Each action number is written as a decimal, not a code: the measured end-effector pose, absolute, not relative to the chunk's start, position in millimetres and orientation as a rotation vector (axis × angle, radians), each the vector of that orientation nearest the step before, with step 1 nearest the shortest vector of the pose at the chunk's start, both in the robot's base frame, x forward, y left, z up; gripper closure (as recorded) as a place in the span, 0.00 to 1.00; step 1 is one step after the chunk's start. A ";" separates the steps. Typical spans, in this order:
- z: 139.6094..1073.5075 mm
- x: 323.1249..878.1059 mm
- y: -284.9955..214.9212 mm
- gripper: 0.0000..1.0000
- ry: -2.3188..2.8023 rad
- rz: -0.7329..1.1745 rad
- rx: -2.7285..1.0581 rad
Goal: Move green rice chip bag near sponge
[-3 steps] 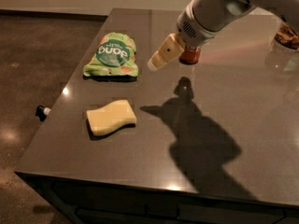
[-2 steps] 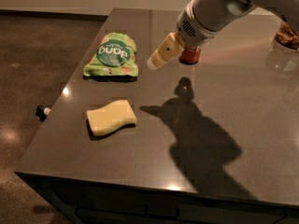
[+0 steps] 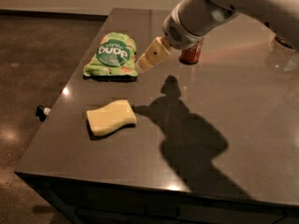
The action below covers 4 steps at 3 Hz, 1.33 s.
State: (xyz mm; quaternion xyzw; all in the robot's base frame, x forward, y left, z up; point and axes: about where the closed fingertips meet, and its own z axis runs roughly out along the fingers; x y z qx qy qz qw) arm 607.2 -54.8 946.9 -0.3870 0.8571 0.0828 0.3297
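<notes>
Toward the far left part of the dark, glossy grey-brown tabletop (image 3: 243, 125) lay the crinkly light-green rice chip bag (image 3: 112, 55), flat on its back with its round dark green logo facing up. Its long axis ran from the near side of the table to the far side, leaning slightly right at the far end; the broader end pointed toward the camera, the narrower end away from it, and the white lettering read upside down from this view. Nearer the camera, well apart from the bag, the pale yellow soft sponge with a wavy outline (image 3: 111, 117) rested flat, its long axis running left to right and rising a little toward the right. The robot's cream-coloured gripper (image 3: 150, 56) hung just beside the bag's right edge, slanting down and leftward from the thick white arm (image 3: 205, 13) that reached in from the upper right. It was open, and it did not touch the bag. Behind the arm, a red soda can (image 3: 191, 55) stood upright, partly hidden. The arm's dark shadow (image 3: 187, 134) spread across the table to the right of the sponge.
</notes>
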 end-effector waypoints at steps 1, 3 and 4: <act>945.1 622.1 -28.2 0.00 2.216 0.240 -1.025; 935.2 652.4 20.9 0.00 2.213 0.258 -1.051; 921.9 662.4 36.6 0.00 2.236 0.250 -1.065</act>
